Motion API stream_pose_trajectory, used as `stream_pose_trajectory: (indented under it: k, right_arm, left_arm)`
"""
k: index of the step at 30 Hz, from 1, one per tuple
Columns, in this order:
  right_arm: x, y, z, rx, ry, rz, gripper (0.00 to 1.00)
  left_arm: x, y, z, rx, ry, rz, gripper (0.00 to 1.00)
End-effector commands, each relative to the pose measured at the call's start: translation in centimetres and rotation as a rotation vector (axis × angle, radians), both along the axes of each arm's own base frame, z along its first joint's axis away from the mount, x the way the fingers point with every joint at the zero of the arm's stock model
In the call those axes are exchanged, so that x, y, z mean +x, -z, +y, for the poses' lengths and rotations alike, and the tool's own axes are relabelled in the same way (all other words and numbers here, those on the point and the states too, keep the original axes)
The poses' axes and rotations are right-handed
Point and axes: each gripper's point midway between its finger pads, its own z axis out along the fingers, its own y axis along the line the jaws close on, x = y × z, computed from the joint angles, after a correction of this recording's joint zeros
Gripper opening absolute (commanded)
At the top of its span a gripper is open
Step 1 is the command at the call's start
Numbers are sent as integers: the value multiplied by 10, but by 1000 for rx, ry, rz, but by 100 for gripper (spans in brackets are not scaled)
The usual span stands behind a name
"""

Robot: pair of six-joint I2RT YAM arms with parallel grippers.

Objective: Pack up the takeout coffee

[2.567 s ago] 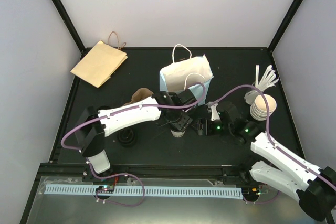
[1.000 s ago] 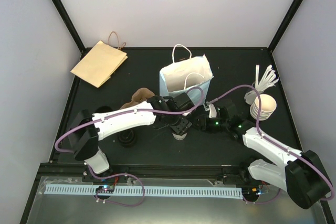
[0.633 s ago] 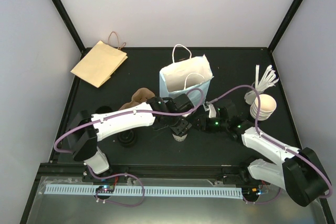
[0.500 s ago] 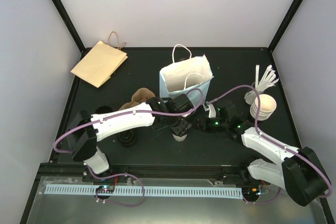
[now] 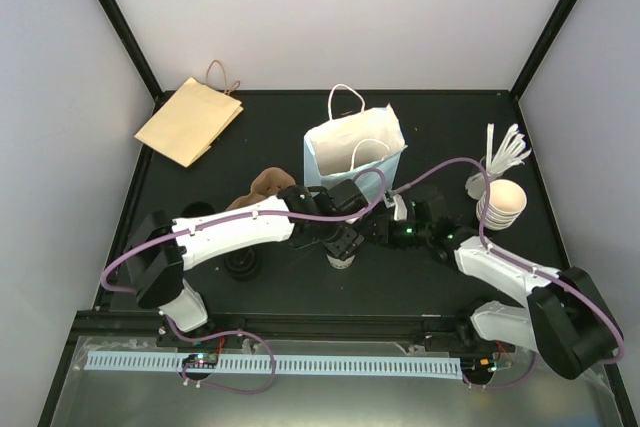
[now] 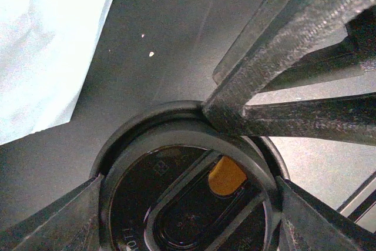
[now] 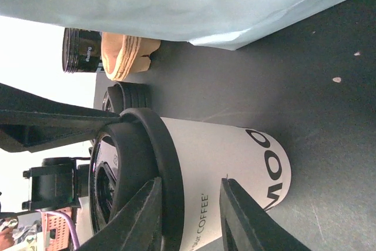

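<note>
overhead view: two robot arms met just below the centre of a black tabletop (image 5: 450, 127), over the takeout coffee (image 5: 341, 260). this was a small white cup with a black lid, standing upright just below a standing white paper bag (image 5: 355, 152).

the likeliest trouble was the crowding. both sets of jaws were at the same small lid, so a small sideways move by either arm could knock the other, or tip the cup and spill it. a lift by the lid alone could also pull the lid off and leave the cup behind. the bag looked light and stood close by, so a cup carried too low could catch its rim and push it over.

in the left wrist view, the lid filled the lower middle of the frame. the left jaws were spread to the lid's width, with one of their fingers (image 6: 50, 227) in each lower corner. each met the rim, so they appeared to grip the cup by its lid.

in the right wrist view, the cup ran across the frame with its lid to the left. the right jaws were parted and held nothing. their fingers (image 7: 241, 227) rose from the bottom edge in front of the cup wall beside the lid. whether they touched it could not be told.
</note>
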Motion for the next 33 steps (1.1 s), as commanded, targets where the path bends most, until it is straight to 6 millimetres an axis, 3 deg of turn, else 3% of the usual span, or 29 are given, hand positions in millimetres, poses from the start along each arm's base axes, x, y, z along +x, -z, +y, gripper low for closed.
stream_pose_trajectory:
  k: [1, 11, 24, 28, 33]
  right_arm:
    - [12, 30, -9, -104, 76, 45, 29]
    - [17, 40, -1, -130, 31, 58, 29]
    - [-21, 79, -10, -206, -2, 117, 28]
    - [-19, 73, -16, -235, 7, 83, 28]
    - [-3, 36, -24, -264, 58, -44, 29]
  left_arm:
    - [-61, 50, 17, 142, 110, 239, 72]
    - [-59, 50, 12, 134, 113, 228, 73]
    - [-58, 51, 14, 140, 103, 221, 72]
    - [-57, 50, 14, 140, 99, 216, 72]
    - [-55, 47, 15, 146, 92, 205, 72]
